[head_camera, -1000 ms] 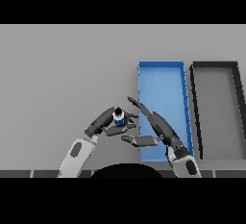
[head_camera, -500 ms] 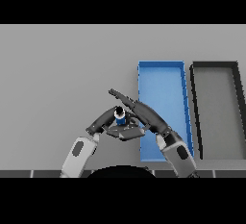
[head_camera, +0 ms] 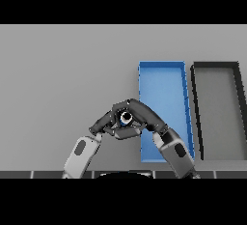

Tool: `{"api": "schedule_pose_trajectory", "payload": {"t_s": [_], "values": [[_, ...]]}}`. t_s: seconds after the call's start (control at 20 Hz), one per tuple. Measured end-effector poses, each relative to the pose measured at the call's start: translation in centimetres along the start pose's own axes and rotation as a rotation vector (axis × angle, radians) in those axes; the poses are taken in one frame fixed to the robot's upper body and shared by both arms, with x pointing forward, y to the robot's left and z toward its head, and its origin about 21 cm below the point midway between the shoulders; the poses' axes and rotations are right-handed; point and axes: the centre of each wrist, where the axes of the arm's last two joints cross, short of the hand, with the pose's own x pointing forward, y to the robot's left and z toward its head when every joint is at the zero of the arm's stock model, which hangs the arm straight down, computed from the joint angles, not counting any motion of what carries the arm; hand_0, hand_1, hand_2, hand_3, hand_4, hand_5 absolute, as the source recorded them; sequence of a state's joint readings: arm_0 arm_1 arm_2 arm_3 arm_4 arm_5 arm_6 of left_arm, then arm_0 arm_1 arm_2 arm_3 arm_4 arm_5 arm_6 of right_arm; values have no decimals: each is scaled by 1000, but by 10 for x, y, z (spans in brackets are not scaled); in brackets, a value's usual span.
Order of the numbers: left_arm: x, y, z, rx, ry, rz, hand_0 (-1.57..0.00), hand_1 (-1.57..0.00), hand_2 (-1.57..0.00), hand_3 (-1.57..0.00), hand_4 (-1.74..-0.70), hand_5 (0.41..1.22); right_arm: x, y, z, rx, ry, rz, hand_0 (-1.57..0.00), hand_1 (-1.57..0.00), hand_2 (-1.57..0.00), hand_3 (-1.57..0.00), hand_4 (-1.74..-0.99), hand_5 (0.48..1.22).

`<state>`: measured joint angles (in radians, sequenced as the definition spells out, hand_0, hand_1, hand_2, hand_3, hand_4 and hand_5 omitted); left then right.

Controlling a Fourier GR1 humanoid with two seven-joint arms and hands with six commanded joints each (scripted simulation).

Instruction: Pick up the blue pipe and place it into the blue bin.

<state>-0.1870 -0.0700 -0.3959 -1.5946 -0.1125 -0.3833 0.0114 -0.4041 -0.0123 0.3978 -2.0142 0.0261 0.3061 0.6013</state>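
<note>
I would firm up the grip before lifting, then carry the blue pipe (head_camera: 126, 118) right, over the rim of the blue bin (head_camera: 162, 69). My right hand (head_camera: 140, 114) curls around the pipe just left of the bin; my left hand (head_camera: 107, 121) presses it from the other side, above the tabletop (head_camera: 62, 74).

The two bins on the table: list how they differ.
The blue bin is bright blue; the dark bin is black-walled with a grey floor. The blue bin sits nearer the hands, with the right hand reaching over its left edge; the dark bin lies farther right. Both are long, rectangular, open-topped and empty.
</note>
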Motion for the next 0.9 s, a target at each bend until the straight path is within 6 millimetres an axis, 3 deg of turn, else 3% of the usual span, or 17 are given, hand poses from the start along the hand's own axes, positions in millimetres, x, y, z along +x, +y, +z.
{"api": "schedule_pose_trajectory", "payload": {"t_s": [0.1,0.25,0.4,0.65,0.7,0.75,0.9], "values": [[1,1,-1,2,-34,50,-1571,-1571,-1571,-1502,-1699,1221,-5,3,-3,-4,-12,-40,-1343,-1343,-1354,-1186,-1628,856],[3,-3,-4,-3,-55,69,-1571,-1571,-1571,-1441,-1718,1221,-5,5,-6,2,-26,-25,-1454,-1454,-1460,-1357,-1680,1034],[1,-4,0,-3,-49,58,-1571,-1571,-1571,-1433,-1728,1221,-5,9,-7,12,-34,-9,-1511,-1511,-1514,-1462,-1710,1125],[2,-3,2,17,-47,20,-1571,-1571,-1571,-1454,-1724,1221,-6,16,-9,-21,-54,-35,-1551,-1551,-1552,-1535,-1731,1190],[3,0,0,35,-83,-15,-1462,-1342,-1293,-1166,-1599,1221,-4,14,-7,-33,-68,-30,-1555,-1555,-1556,-1542,-1733,1196],[5,2,-1,44,-79,-44,-1169,-1073,-1034,-933,-1475,1221,-5,13,-6,-47,-88,-19,-1558,-1558,-1559,-1548,-1734,1201],[0,6,0,-46,-79,-73,-598,-549,-529,-477,-1206,1221,0,16,-6,-46,-23,-28,-1565,-1565,-1565,-1559,-1738,1211]]}}
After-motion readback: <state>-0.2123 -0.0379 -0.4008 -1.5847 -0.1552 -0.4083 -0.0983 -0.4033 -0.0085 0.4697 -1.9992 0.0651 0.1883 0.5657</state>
